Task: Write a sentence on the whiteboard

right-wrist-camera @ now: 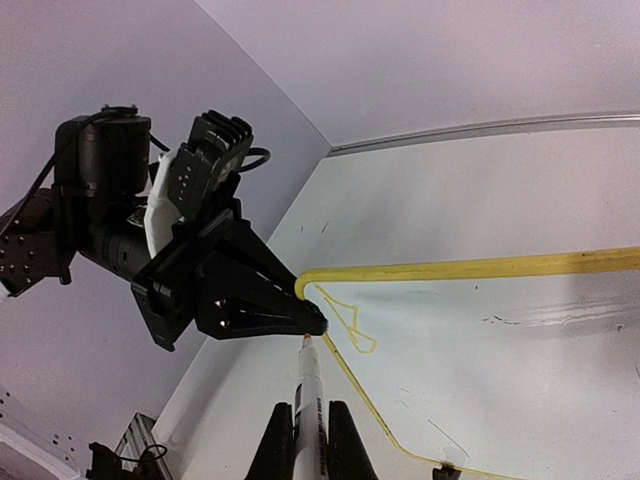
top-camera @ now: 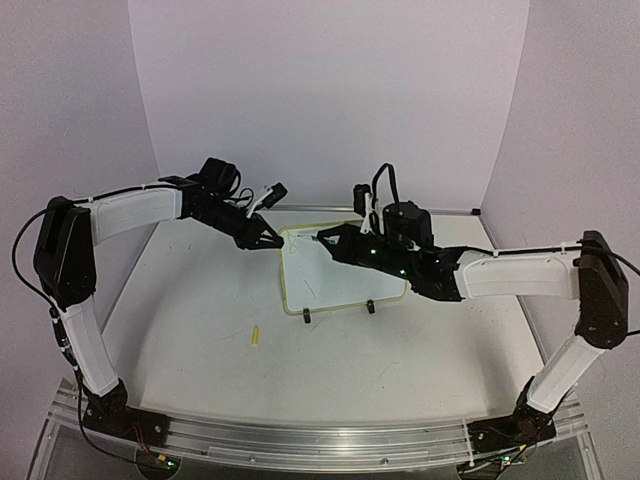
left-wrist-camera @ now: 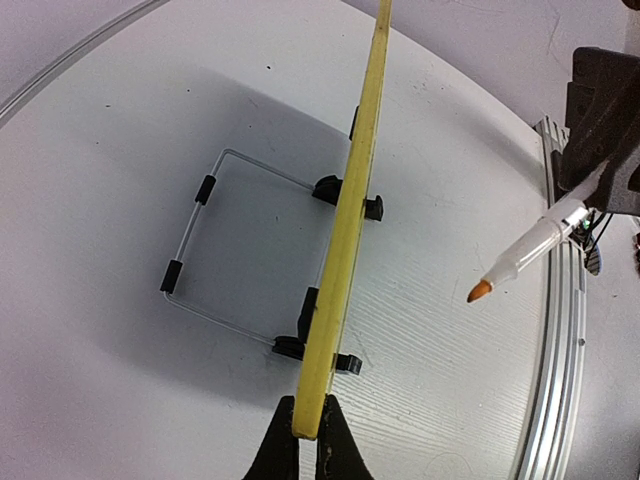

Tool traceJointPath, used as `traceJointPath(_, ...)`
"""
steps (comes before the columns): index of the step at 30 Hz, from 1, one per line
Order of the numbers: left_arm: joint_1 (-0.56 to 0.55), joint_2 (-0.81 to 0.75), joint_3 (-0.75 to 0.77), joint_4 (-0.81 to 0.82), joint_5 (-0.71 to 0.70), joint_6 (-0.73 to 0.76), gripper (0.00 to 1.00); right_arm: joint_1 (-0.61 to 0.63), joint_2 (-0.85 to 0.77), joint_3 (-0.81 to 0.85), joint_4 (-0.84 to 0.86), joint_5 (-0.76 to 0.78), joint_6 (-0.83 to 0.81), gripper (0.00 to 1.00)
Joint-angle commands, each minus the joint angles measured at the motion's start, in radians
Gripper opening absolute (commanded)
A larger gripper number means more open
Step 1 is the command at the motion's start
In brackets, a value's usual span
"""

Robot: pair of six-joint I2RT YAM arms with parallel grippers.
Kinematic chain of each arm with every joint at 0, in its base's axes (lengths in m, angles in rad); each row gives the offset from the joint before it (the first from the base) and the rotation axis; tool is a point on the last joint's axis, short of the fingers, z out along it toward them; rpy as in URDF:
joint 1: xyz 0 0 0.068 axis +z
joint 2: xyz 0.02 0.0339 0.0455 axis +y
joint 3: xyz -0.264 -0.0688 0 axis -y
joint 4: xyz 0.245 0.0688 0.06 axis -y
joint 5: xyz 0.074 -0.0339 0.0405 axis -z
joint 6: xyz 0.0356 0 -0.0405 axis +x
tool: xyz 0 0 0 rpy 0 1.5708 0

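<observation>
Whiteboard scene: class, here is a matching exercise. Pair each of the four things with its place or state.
Things:
1 whiteboard
2 marker
3 left gripper
4 small yellow piece

Places or states:
A lying loose on the table
B shut on the whiteboard's top corner
C propped on a wire stand
D held by the right gripper, tip near the whiteboard's corner

Pairs: 1-C, 2-D, 3-B, 4-A

The whiteboard (right-wrist-camera: 500,340) has a smooth white face with a slight sheen; its rim (left-wrist-camera: 345,240) is matt yellow plastic. The wire stand (left-wrist-camera: 204,189) is bare bright metal with black sleeves. The marker (left-wrist-camera: 530,252) has a glossy white plastic barrel. The table (left-wrist-camera: 120,180) is matt white, faintly grained. The rail (left-wrist-camera: 560,380) is brushed metal. The left gripper (left-wrist-camera: 308,425) is matt black plastic
</observation>
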Motion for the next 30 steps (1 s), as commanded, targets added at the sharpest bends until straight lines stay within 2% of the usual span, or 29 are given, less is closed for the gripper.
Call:
traceJointPath(1,-0.001,-0.040,-0.009,-0.001,-0.066,0.041,0.00,-0.007,0.011,0.008,-0.032,0.000,-0.026,0.00)
traceJointPath(10,-0.001,-0.040,-0.008,-0.005,-0.070,0.044,0.00,-0.011,0.066,0.051,-0.011,-0.004,-0.004,0.00)
traceJointPath(30,-0.002,-0.043,-0.006,-0.005,-0.070,0.043,0.00,-0.014,0.079,0.052,0.040,0.051,0.017,0.00)
